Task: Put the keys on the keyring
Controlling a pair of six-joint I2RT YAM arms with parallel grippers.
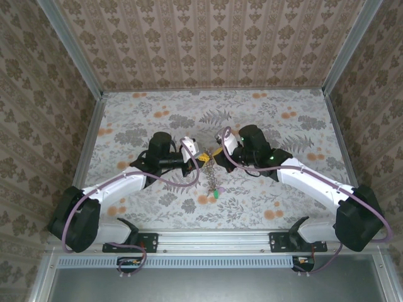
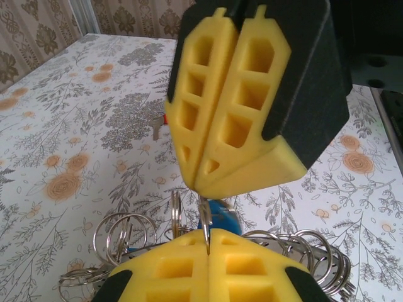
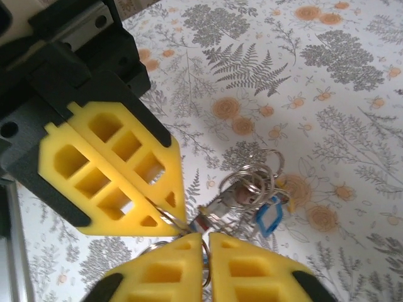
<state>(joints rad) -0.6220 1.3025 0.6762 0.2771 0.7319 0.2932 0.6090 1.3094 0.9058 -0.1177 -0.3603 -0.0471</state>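
The left gripper [image 2: 208, 242] was clamped on a thin wire loop of the keyring [image 3: 252, 182], over the middle of the floral table [image 2: 56, 145]. The right gripper [image 3: 205, 242] met it tip to tip, its fingers all but together and nipping the same wire. A blue tag [image 3: 267, 217] hung among the rings. A red-tagged key [image 2: 157, 128] lay on the table beyond them — well apart.

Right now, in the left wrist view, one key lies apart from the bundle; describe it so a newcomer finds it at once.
On the floral table, look left of the right gripper hanging into the left wrist view. A small grey key lies flat there, a bit of red showing at its head. Unlike the keyring, bunched nearer the camera, it lies alone on the cloth.
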